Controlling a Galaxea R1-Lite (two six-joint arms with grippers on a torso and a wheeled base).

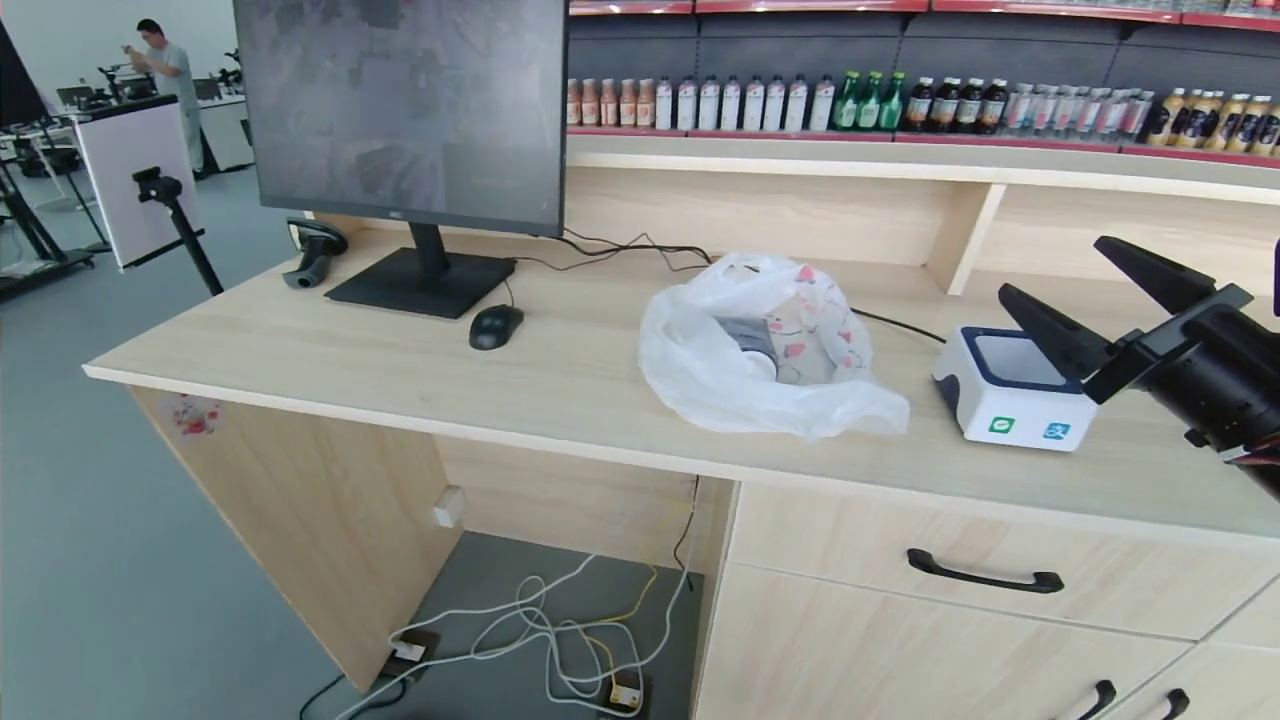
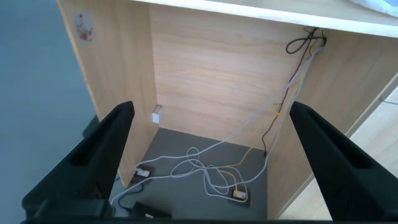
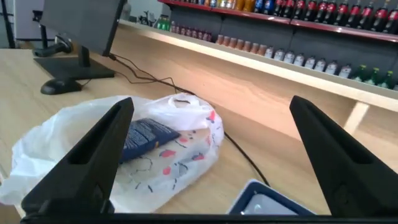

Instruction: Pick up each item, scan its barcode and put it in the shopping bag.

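Note:
A white plastic shopping bag (image 1: 760, 350) with red prints lies on the wooden counter (image 1: 400, 360), mouth open, with a dark blue packet (image 3: 143, 134) and another item inside. The same shopping bag (image 3: 124, 162) fills the near part of the right wrist view. A white barcode scanner (image 1: 1010, 390) with a dark window stands to the bag's right. My right gripper (image 1: 1070, 290) hangs open and empty just above the scanner (image 3: 267, 202), fingers pointing toward the bag. My left gripper (image 2: 208, 162) is open and empty, low beside the counter, facing the knee space under it.
A monitor (image 1: 405, 110), a mouse (image 1: 495, 325) and a hand-held scanner (image 1: 312, 250) occupy the counter's left part. Cables (image 1: 620, 245) run behind the bag. Bottle shelves (image 1: 900, 100) line the back. Floor cables (image 2: 205, 174) lie under the counter; drawers (image 1: 985, 575) sit below on the right.

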